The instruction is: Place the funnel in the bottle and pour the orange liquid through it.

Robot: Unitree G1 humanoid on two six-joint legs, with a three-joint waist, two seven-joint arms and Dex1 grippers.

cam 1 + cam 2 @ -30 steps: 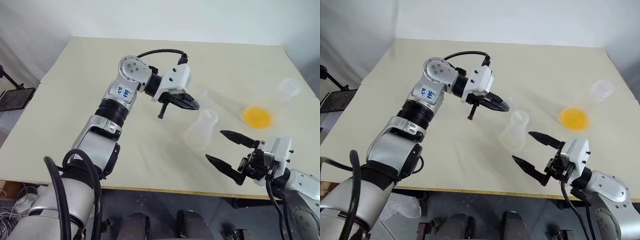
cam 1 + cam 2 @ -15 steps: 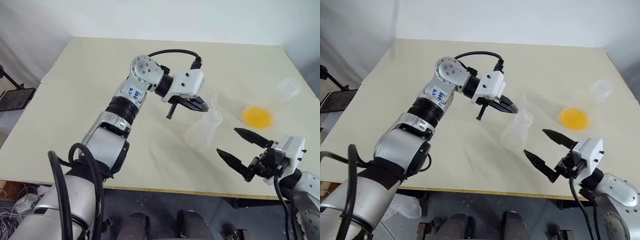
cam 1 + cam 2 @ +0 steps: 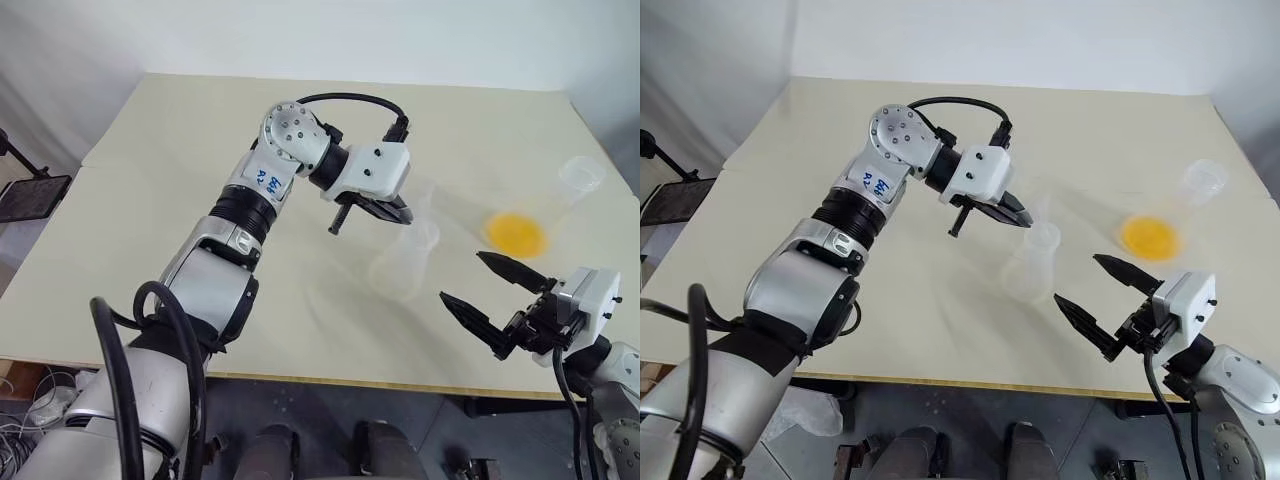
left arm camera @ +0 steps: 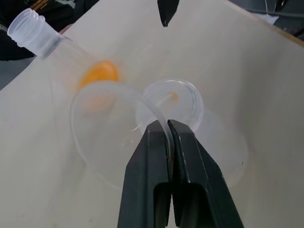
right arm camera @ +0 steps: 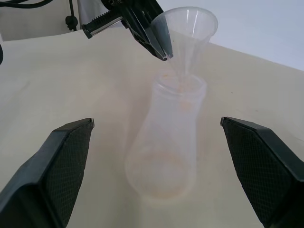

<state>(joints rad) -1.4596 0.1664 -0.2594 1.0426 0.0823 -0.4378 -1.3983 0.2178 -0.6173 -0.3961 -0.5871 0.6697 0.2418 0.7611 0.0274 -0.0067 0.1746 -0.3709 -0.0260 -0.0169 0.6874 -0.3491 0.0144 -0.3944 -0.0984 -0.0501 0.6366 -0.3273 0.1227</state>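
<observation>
One bare beige tabletop, white walls

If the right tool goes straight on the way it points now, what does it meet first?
Probably the bottle: it stands right between the open fingers of the right tool, ahead of them, with the funnel over its neck. Depth is unclear.

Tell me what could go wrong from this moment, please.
1. The left gripper pinches the funnel only by its rim, tilted, with the stem at the bottle neck; it may slip or seat crooked.
2. The empty bottle stands free, with the open right gripper apart from it; a sideways push from the funnel might tip it.
</observation>
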